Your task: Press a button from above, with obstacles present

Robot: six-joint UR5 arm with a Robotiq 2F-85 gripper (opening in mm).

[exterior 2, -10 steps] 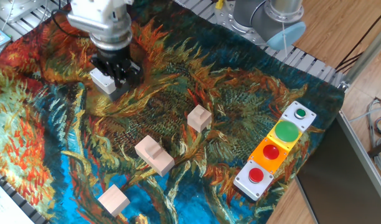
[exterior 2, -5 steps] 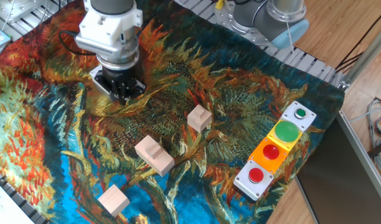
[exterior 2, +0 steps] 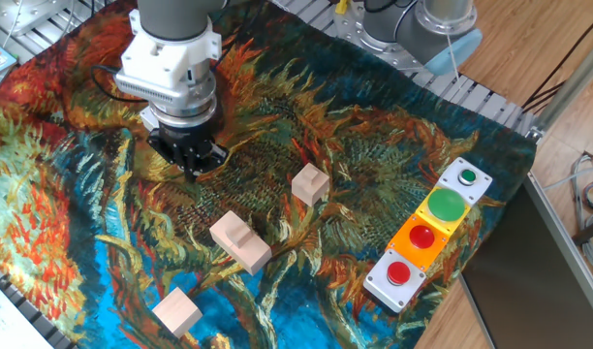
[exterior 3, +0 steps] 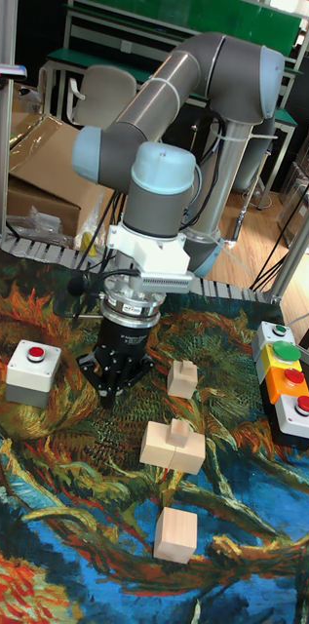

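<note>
Hanging from the grey robot arm (exterior 3: 164, 83), the black two-finger gripper (exterior 3: 109, 390) points straight down just above the worktop, which is covered by a painted cloth of orange, teal and blue swirls (exterior 2: 355, 165). Its fingers are clenched, with nothing between them.

In the tall fixed view, the small round red button (exterior 3: 36, 352) sits atop its light-grey square box with a darker grey base (exterior 3: 29, 374), on the cloth and beside the gripper, apart from it. In the other view the gripper body (exterior 2: 187, 150) hides most of that box.

Three pale wooden blocks lie on the cloth in a loose line. One small cube-shaped block (exterior 2: 310, 184) lies near the middle of the cloth. A bigger block with a raised stub (exterior 2: 240, 242) lies nearer the front. A third plain cube (exterior 2: 176, 312) sits close to the front edge. All three stand apart from one another and from the gripper.

Along one edge of the cloth lies a joined row of button boxes (exterior 2: 427, 236): white, yellow with a big green button, orange and white.
</note>
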